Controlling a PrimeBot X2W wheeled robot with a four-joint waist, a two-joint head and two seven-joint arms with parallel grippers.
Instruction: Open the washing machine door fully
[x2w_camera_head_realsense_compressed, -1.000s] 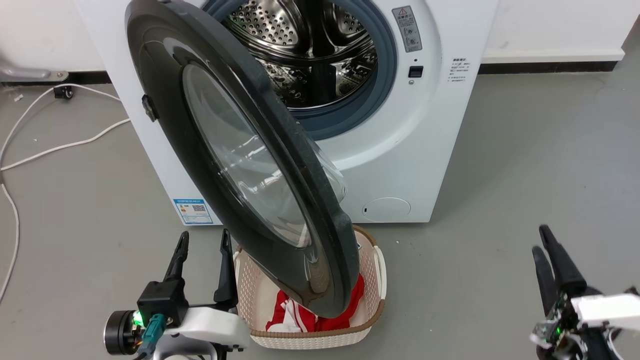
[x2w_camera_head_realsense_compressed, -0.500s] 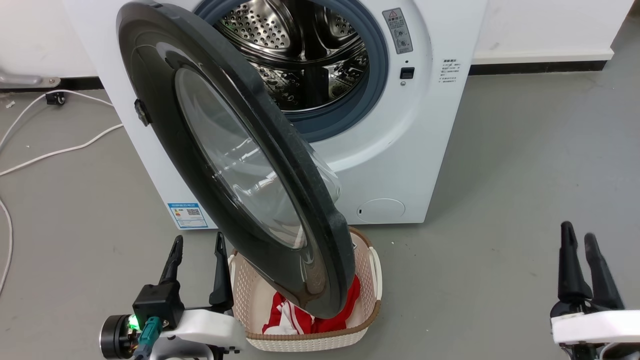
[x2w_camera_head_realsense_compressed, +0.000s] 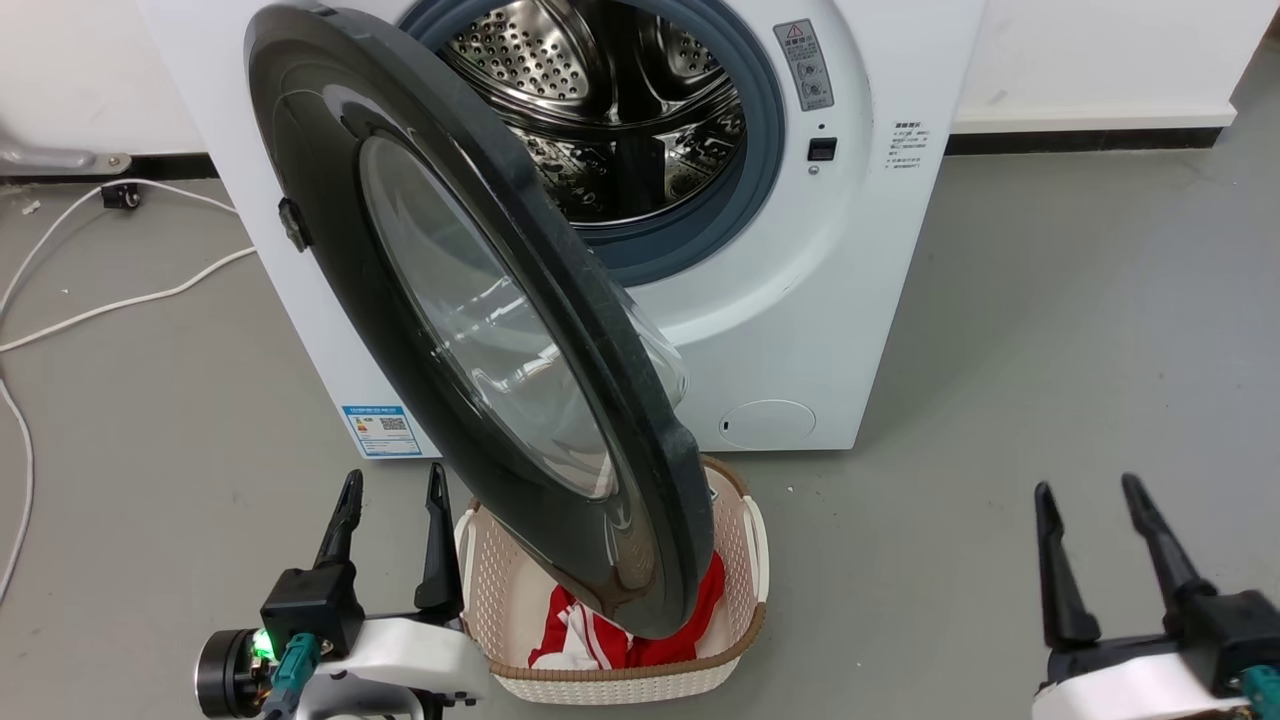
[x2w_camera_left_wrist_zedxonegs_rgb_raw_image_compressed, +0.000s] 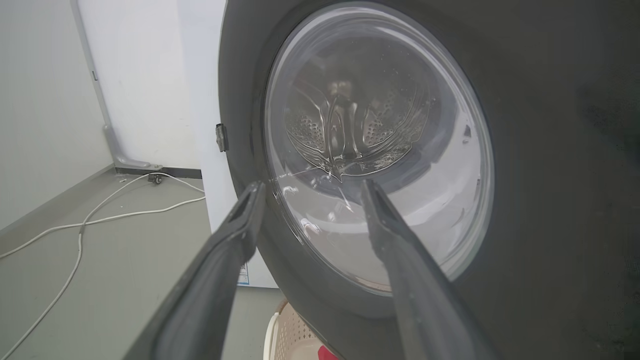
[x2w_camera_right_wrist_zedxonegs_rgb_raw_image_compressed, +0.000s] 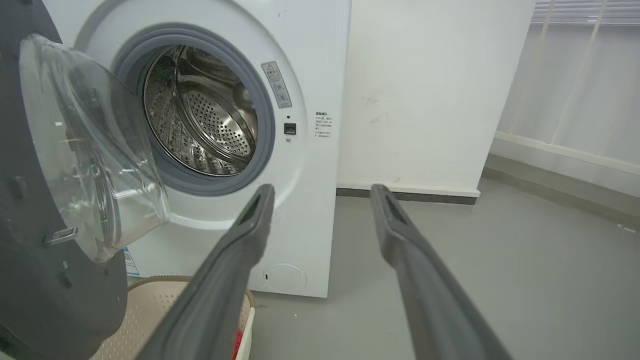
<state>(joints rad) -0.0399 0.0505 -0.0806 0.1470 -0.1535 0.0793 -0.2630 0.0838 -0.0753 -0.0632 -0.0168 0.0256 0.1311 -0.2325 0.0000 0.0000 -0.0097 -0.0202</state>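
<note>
Nearest the camera, well in front of the washing machine (x2w_camera_head_realsense_compressed: 800, 330), the left gripper (x2w_camera_head_realsense_compressed: 394, 476) and the right gripper (x2w_camera_head_realsense_compressed: 1086, 487) hold nothing, and both have their fingers spread wide. The left one sits before the machine's left corner, the right one off past its right side. A beige laundry basket (x2w_camera_head_realsense_compressed: 497, 590) stands on the floor just in front of the machine's base. In it lies a bunched red and white cloth (x2w_camera_head_realsense_compressed: 590, 640).

The washing machine door (x2w_camera_head_realsense_compressed: 480, 320) is hinged at the machine's left. It juts out from the front at a steep angle, and its free lower edge hangs over the basket. Behind it, ringed by the blue-grey gasket (x2w_camera_head_realsense_compressed: 765, 130), the drum (x2w_camera_head_realsense_compressed: 600, 100) shows perforated steel walls and ribs.
</note>
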